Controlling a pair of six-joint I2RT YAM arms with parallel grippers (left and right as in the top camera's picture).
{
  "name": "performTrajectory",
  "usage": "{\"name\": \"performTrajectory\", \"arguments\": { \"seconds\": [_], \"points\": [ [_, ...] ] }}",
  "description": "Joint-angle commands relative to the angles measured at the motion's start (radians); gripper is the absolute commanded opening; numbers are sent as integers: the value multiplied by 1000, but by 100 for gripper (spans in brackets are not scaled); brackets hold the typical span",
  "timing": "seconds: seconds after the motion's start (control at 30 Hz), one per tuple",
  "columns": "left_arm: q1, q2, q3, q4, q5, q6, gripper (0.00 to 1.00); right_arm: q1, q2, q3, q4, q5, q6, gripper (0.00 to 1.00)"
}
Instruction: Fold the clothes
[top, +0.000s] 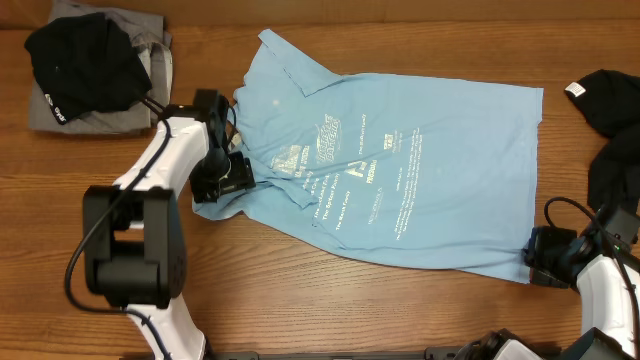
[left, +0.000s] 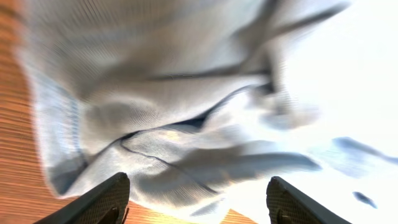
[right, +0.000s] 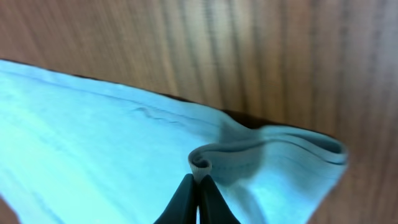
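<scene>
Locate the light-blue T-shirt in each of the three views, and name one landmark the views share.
Overhead: the light-blue T-shirt lies spread across the middle of the table, print up.
Left wrist: the T-shirt fills most of the frame, bunched, beyond the open jaws.
Right wrist: lower left and centre, a fold pinched in the shut jaws.
Shared landmark: the wooden table beside the cloth.

A robotics lab bench; white robot arms (top: 160, 165) stand at a wooden table (top: 400, 315).
</scene>
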Motion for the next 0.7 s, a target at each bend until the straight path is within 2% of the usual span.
{"name": "performTrajectory", "arguments": {
  "seconds": [0.0,0.23,0.33,0.43,0.5,0.67],
  "points": [
    [-1,-78,42,16,32,21,76,-2,1,28,26,-32,5,4],
    [-50,-63,42,50,209,28,78,-2,1,28,104,-85,9,4],
    [-111,-62,42,60,206,-3,79,-2,1,28,171,-166,9,4],
    [-198,-62,41,77,206,-114,82,-2,1,28,236,-172,9,4],
    [-241,-61,41,102,198,-146,84,-2,1,28,249,-171,8,4],
    [-302,-36,41,127,60,-230,86,-2,1,28,235,-134,3,4]
  ]
}}
